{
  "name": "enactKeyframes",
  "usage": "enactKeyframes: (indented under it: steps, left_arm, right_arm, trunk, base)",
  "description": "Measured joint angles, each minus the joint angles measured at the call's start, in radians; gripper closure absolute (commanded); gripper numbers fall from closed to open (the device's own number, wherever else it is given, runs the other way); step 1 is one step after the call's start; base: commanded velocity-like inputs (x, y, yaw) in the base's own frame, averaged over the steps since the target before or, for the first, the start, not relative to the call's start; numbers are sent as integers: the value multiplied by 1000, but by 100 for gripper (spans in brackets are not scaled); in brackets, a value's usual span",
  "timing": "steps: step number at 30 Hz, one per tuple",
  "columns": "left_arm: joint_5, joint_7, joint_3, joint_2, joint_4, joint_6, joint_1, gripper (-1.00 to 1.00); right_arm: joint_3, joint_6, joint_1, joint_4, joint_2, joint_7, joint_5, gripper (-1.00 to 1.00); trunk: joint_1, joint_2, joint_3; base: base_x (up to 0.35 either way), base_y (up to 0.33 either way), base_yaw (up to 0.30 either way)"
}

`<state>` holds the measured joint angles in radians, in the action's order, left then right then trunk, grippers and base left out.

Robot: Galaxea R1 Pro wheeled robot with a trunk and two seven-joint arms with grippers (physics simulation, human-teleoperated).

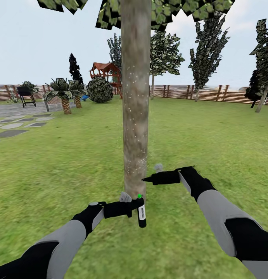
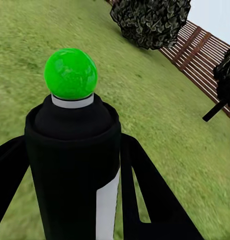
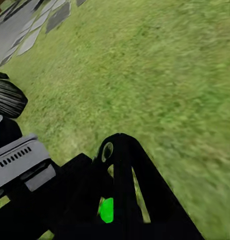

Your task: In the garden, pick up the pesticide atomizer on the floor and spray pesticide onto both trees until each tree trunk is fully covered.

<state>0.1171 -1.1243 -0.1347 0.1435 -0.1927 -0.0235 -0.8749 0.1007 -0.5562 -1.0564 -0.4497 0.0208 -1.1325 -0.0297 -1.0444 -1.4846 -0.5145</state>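
Note:
A thick, mottled grey-brown tree trunk rises right in front of me, dotted with white specks from mid height down to its foot. My left gripper is shut on the pesticide atomizer, a black bottle with a white label and a green top, held upright just in front of the trunk's base. In the left wrist view the atomizer stands close between the black fingers. My right gripper is shut with nothing in it, its tip almost touching the trunk's right side, above the bottle.
Green lawn spreads all around. Grey stepping stones lie at the left, with short palm-like plants and a grill behind them. A red-roofed playset, another bare-trunked tree and the slatted fence stand far back.

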Motion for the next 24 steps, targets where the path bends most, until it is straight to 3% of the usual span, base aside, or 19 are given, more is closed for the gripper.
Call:
enactKeyframes:
  steps: [6,22,24]
  left_arm:
    - [0,0,-4,0,0,0,0,100]
    - [-2,-1,-5,0,-1,-1,0,100]
    - [-2,-2,-22,0,-1,-1,0,100]
  right_arm:
    - [5,5,0,95,-25,7,-6,100]
    - [5,29,11,169,-35,12,-9,100]
    - [5,30,11,170,-35,13,-9,100]
  trunk:
    - [0,0,0]
    - [0,0,0]
    - [0,0,0]
  base:
    - [0,0,0]
    - [0,0,0]
    - [0,0,0]
